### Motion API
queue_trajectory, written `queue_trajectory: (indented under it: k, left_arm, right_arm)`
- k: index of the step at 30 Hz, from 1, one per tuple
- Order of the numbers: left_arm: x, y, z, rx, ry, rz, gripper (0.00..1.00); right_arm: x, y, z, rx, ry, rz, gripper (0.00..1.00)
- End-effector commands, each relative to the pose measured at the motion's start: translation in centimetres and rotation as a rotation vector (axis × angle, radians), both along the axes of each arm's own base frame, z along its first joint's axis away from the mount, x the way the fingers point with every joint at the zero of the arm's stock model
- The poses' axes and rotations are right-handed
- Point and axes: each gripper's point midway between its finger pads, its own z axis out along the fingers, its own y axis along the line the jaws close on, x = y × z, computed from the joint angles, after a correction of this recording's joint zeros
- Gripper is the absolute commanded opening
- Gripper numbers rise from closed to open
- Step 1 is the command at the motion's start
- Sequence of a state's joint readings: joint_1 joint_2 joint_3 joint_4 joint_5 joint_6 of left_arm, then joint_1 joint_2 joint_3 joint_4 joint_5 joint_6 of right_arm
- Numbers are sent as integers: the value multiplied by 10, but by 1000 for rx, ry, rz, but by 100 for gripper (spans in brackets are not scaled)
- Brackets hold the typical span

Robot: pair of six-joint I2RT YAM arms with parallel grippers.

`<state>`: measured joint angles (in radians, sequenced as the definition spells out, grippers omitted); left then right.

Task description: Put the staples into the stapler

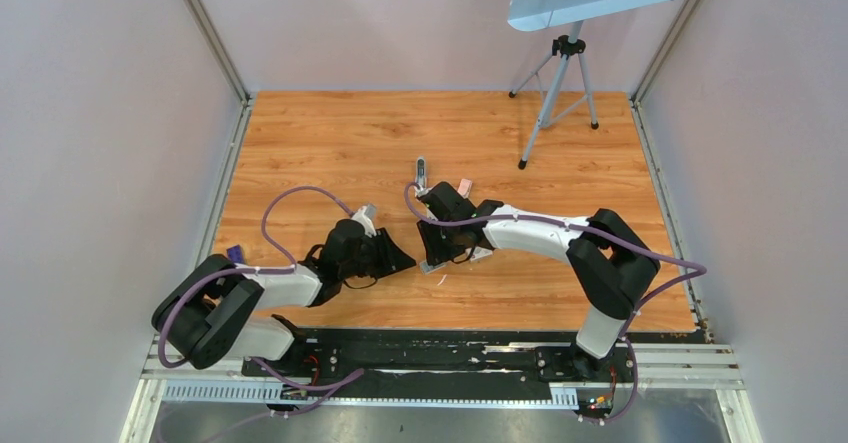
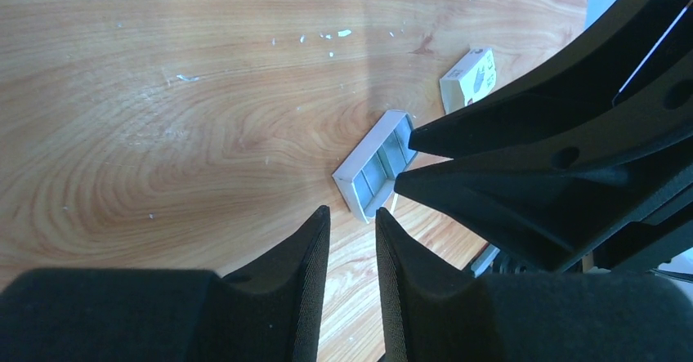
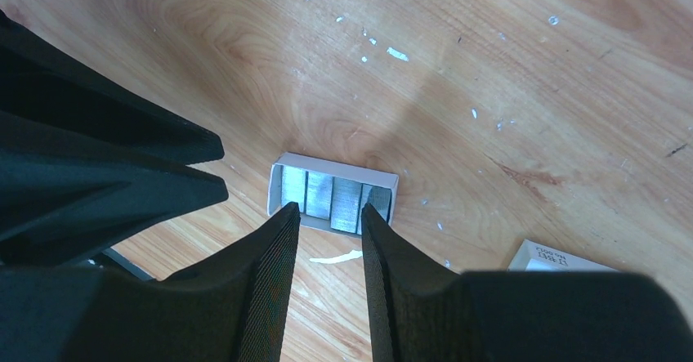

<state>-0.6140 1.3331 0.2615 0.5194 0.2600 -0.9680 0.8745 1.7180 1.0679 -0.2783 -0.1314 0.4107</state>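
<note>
The staples [image 3: 344, 196] lie as several silvery strips side by side in a small white box tray [image 3: 335, 166] on the wooden table. My right gripper [image 3: 328, 211] hangs just above the tray's near edge, open, with nothing between its fingers. My left gripper [image 2: 352, 215] points at the same tray [image 2: 351, 184] from the other side. Its jaws stand a narrow gap apart with only bare wood between them. The staples [image 2: 384, 164] show there too, partly hidden by the right gripper's fingers [image 2: 523, 133]. The stapler [image 1: 421, 172] lies farther back on the table, just behind my right gripper.
A small white printed box [image 2: 470, 76] lies near the tray, also in the right wrist view [image 3: 556, 257]. A small pink piece [image 1: 464, 187] sits by the right wrist. A tripod [image 1: 555, 88] stands at the back right. Both grippers [image 1: 400, 258] [image 1: 440, 255] nearly meet.
</note>
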Motion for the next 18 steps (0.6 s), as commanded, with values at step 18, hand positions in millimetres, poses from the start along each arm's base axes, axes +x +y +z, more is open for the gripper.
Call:
queue_trajectory:
  k: [18]
  left_arm:
    - [-4, -11, -4, -38, 10, -17, 27]
  right_arm:
    - [-8, -6, -18, -8, 60, -26, 38]
